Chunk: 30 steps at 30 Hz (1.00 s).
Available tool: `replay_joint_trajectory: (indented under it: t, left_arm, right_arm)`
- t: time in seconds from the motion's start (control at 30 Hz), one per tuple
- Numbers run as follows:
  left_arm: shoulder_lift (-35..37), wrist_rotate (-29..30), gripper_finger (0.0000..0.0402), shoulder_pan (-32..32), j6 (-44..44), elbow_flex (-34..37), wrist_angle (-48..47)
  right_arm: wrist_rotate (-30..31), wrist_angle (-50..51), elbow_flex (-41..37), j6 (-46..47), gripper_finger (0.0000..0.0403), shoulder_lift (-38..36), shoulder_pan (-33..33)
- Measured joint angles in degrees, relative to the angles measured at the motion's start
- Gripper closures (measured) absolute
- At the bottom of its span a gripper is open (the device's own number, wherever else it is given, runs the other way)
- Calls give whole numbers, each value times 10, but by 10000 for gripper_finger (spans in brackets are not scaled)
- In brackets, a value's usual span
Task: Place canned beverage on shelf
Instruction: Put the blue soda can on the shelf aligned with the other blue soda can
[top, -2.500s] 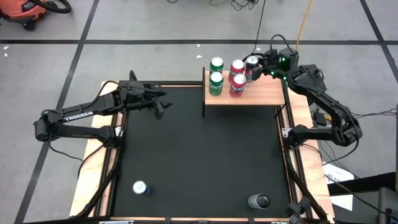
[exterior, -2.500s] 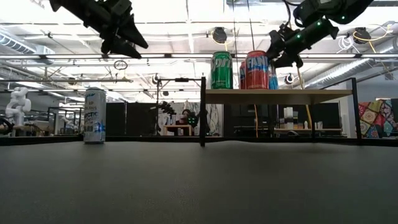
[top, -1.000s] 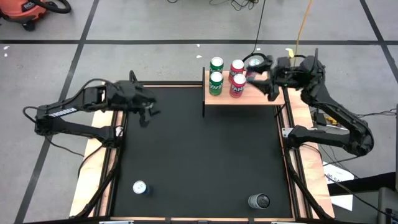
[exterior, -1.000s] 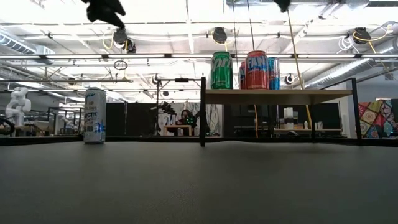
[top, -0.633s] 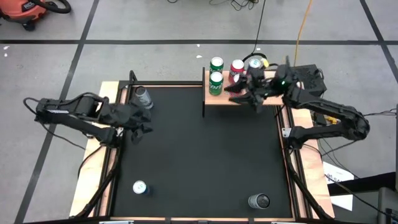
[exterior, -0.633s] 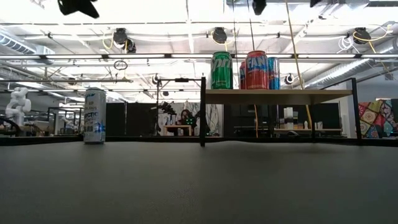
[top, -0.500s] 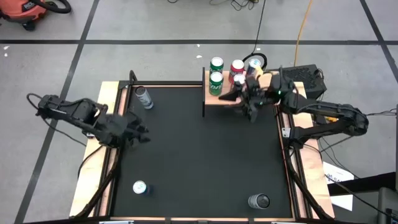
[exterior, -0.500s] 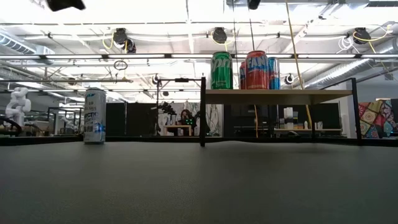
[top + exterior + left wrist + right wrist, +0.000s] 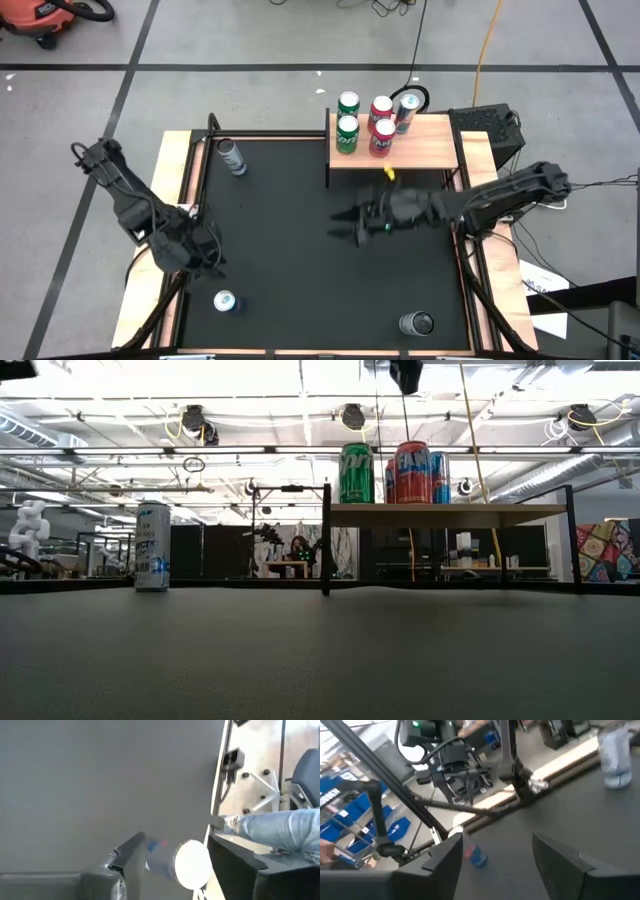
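The wooden shelf [image 9: 420, 145] stands at the table's far right and bears several upright cans [image 9: 380, 137], green, red and blue. A white-topped can [image 9: 224, 300] stands on the black mat at the near left. My left gripper [image 9: 205, 262] hangs open just beyond it on the far side; in the left wrist view the can [image 9: 186, 863] shows between the two fingers, apart from them. My right gripper [image 9: 345, 222] is open over the mat's middle, pointing toward the table's left, with nothing between its fingers.
A tall silver can [image 9: 232, 157] stands at the mat's far left, also seen in the low view [image 9: 152, 547]. A dark can [image 9: 417, 323] stands at the near right. The shelf's black posts [image 9: 326, 540] rise at the mat's far side. A person's legs [image 9: 280, 827] show beyond the table.
My left gripper has swung from the table's far left toward the near edge and sunk over the white-topped can. My right gripper has left the shelf, gone toward the table's middle and come lower, rolling as it went. No can has moved.
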<state>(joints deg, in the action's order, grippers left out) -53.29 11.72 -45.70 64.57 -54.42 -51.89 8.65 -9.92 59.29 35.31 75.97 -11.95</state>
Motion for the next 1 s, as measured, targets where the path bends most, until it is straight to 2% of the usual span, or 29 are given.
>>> replay_joint_trajectory:
  t: [0.1, 0.23, 0.33, 0.43, 0.7, 0.8, 1.0]
  left_arm:
    - [0, 0, 160, -31, 55, 38, 26]
    - [0, -3, 96, -67, 141, 88, 66]
    - [-3, -20, 48, -91, 165, 112, 69]
    - [-3, -23, 18, -113, 181, 123, 69]
    - [-6, -8, 7, -182, 203, 126, 44]
    - [-25, 38, 6, -210, 238, 126, 67]
    - [-113, 125, 6, -247, 222, 126, 147]
  right_arm:
    - [67, -35, 0, 26, 179, 31, -52]
    - [142, -75, 0, 43, 179, 62, -98]
    - [155, -90, 0, 63, 179, 82, -112]
    - [155, -95, 0, 85, 179, 97, -118]
    - [155, -96, 0, 96, 179, 110, -126]
    - [156, -96, 0, 94, 179, 109, -126]
    - [163, -96, 0, 81, 179, 109, -126]
